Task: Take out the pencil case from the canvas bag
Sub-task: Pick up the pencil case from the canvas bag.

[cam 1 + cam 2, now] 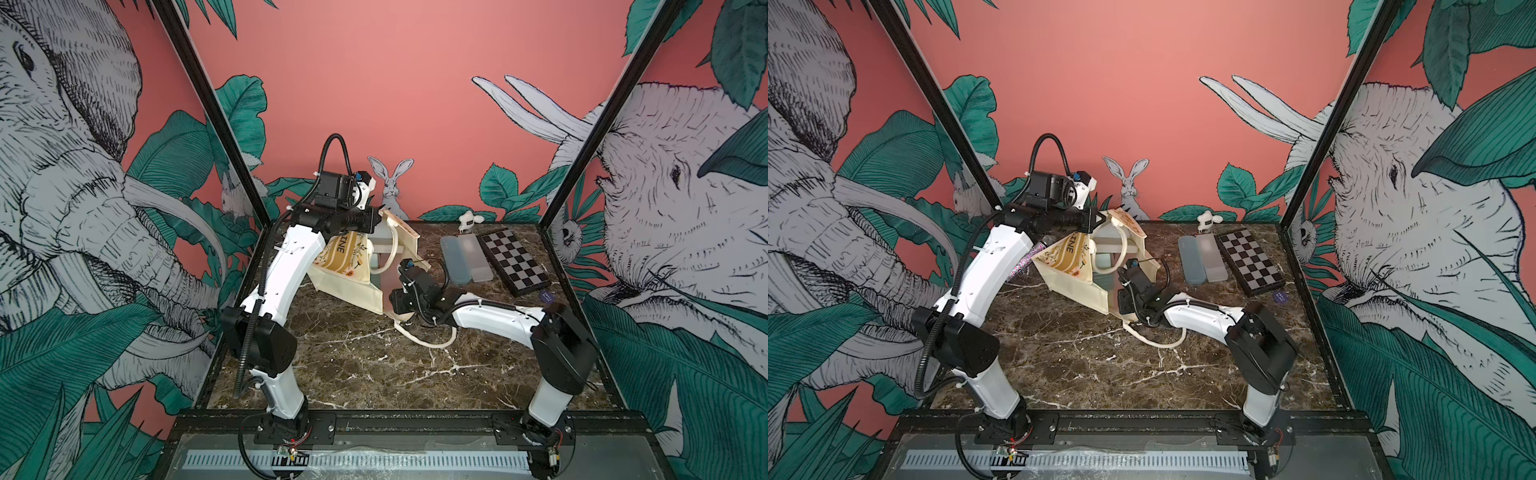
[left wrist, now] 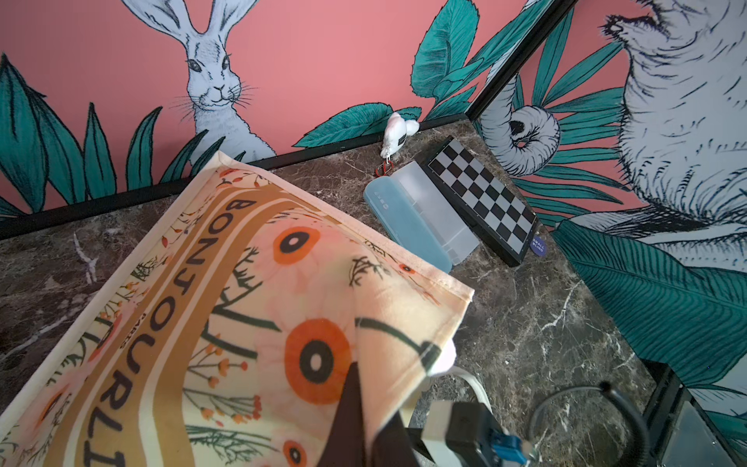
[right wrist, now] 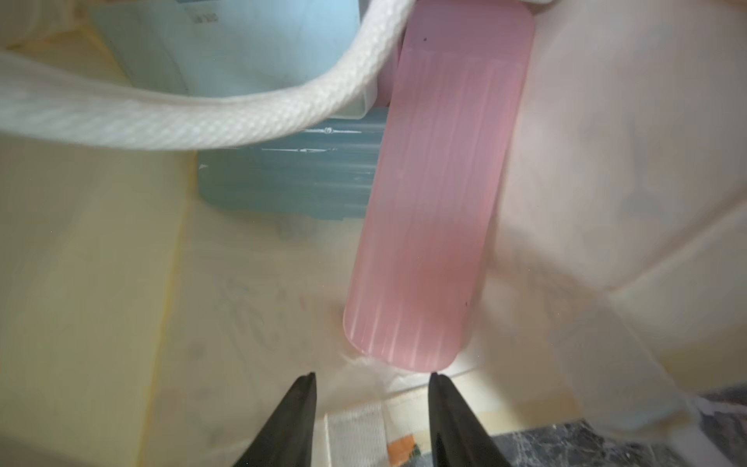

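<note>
1 canvas bag (image 1: 354, 287), 1 chessboard (image 1: 513, 262)

The arms (image 1: 291, 266) have white shells, black joints and ribbed black cables (image 1: 248, 336). The right hand (image 3: 372, 375) has tapered black fingers (image 3: 291, 424).

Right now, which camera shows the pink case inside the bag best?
The right wrist view: the pink case fills the middle, just ahead of the right gripper. Both top views look into the bag, but I can't make the case out there. The left wrist view shows only the bag's printed outside.
</note>
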